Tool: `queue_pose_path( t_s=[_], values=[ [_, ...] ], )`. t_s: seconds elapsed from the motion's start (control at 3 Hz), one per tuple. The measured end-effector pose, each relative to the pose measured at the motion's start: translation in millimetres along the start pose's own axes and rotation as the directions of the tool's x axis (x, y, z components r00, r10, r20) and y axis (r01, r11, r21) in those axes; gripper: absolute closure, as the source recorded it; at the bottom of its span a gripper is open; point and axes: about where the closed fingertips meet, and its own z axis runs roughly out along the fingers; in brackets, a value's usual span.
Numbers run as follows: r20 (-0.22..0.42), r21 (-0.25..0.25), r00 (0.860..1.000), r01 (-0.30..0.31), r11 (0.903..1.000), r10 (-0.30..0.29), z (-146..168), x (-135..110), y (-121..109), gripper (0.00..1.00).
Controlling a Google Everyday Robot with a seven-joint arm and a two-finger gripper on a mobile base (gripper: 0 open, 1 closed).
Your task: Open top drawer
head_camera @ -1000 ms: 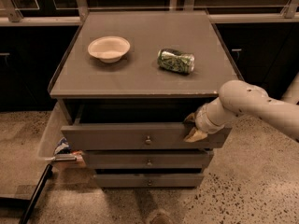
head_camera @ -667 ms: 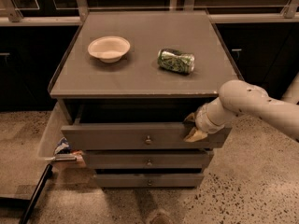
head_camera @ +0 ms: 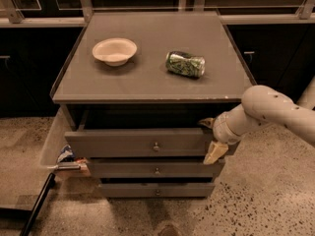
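The top drawer (head_camera: 142, 142) stands partly out beneath the cabinet top (head_camera: 147, 77), its inside lost in shadow. The gripper (head_camera: 211, 138) sits at the drawer's right end, one pale finger (head_camera: 215, 153) on the front face and the other tip just showing behind the upper edge, so the two straddle the front panel widely, not yet gripping it. The arm (head_camera: 275, 109) runs right of the drawer and is cut by the frame edge, while open speckled floor (head_camera: 256, 200) lies before the drawer.
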Motion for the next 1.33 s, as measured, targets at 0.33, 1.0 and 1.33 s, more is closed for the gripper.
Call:
queue_pose_path(
  t_s=[0.33, 1.0, 1.33],
  values=[
    [0.023, -0.004, 1.0, -0.006, 1.0, 0.006, -18, 6, 32, 0.47],
    [0.058, -0.011, 0.998, -0.023, 0.9997, 0.024, -39, 15, 88, 0.94],
    [0.058, -0.012, 0.998, -0.026, 0.9996, 0.026, -39, 16, 90, 0.91]
  ],
)
